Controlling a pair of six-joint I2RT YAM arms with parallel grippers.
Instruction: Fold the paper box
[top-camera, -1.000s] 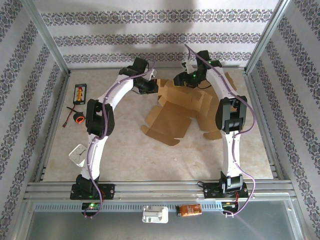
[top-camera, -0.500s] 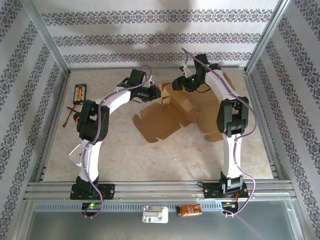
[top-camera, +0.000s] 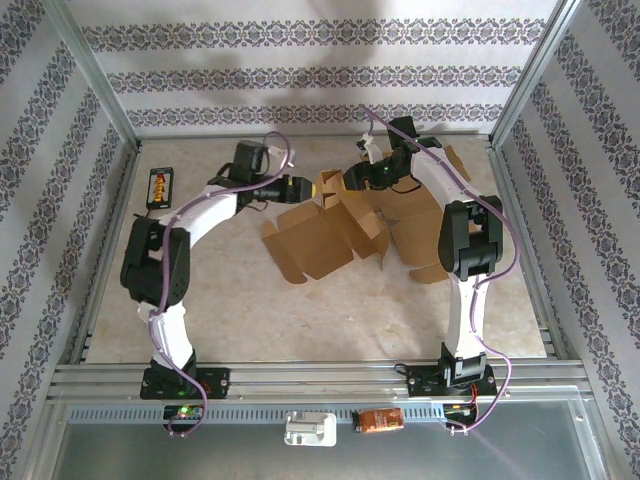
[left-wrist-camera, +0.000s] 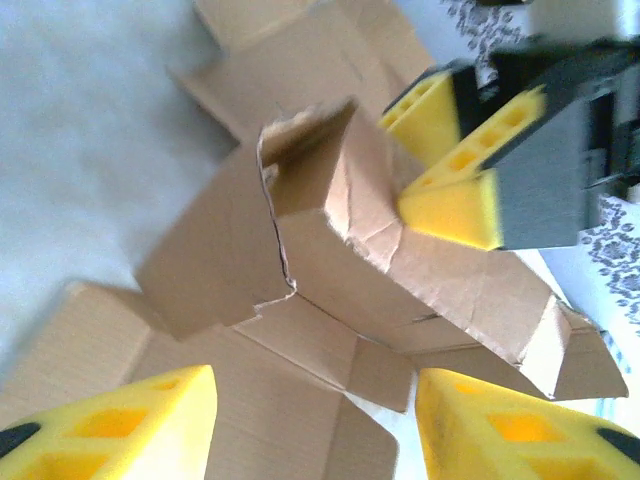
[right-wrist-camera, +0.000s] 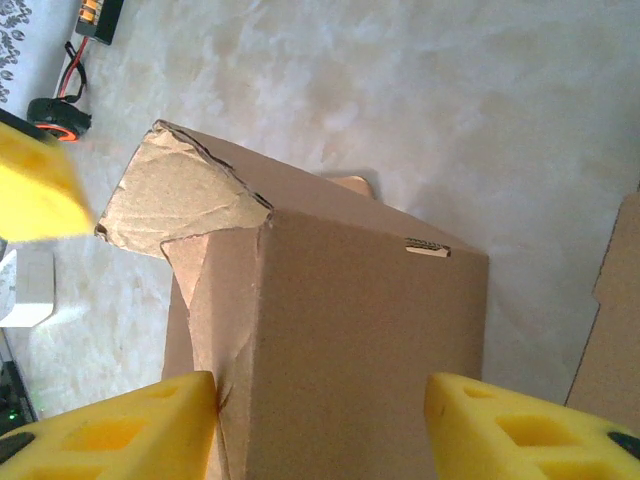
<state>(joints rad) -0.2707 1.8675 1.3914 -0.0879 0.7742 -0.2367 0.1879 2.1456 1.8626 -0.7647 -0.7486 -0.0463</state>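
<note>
We have the left gripper (left-wrist-camera: 315, 405) with jaws wide and nothing between them; the card sits just past the fingertips, apart from them. The right gripper (right-wrist-camera: 320, 400) has jaws roughly half apart at the raised section (right-wrist-camera: 340, 320) of the paper box (top-camera: 325, 235), yellow fingers (right-wrist-camera: 120, 430) right up against the card. We cannot tell whether they clamp it or only bear on it. In the top view both grippers meet at upper centre of the frame, the left one just off the raised corner, the right one at it from the other side. The box lies centre to upper right on the desk (top-camera: 250, 310): one part stood up into a hollow wall, a flat panel (top-camera: 305, 250) spread toward frame centre, more flaps under and behind the right arm. Handling, our read: thin brown card, light, stiff across a panel, hinging only at the scores, so it will likely slide on the smooth desk unless one arm pins it. The corner flap (right-wrist-camera: 175, 205) looks creased and ragged at its edge, so we'd avoid pinching there; it could crush or tear. Better hold: the flat face of the raised wall near a score line, jaws across the panel edge, other arm pressing a flat panel down. Single edges need the jaws nearly closed; a wide bite suits the hollow section alone.
</note>
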